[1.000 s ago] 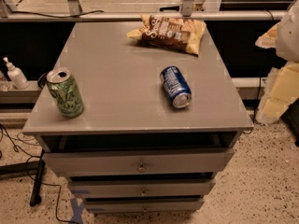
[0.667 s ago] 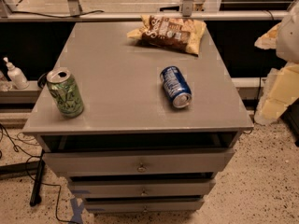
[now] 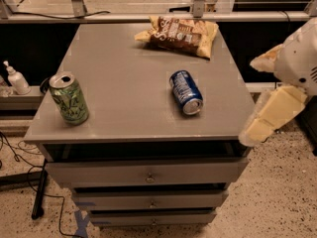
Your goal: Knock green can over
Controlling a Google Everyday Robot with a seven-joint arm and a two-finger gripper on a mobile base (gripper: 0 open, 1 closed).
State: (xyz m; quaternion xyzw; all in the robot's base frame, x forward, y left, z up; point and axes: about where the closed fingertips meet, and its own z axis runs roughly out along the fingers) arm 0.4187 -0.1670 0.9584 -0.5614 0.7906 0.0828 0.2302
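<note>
The green can [image 3: 69, 98] stands upright near the front left corner of the grey cabinet top [image 3: 129, 83]. It is light green with a darker pattern and an opened silver top. My gripper [image 3: 261, 124] hangs off the right side of the cabinet, beside its front right corner, at the end of the cream-and-white arm [image 3: 297, 63]. It is far from the green can, with the whole width of the top between them, and it holds nothing that I can see.
A blue can [image 3: 186, 91] lies on its side right of centre. A brown chip bag [image 3: 179, 33] lies at the back. The cabinet's drawers [image 3: 146, 175] face front. A white pump bottle [image 3: 16, 78] stands on a low shelf at left. Cables run over the floor at left.
</note>
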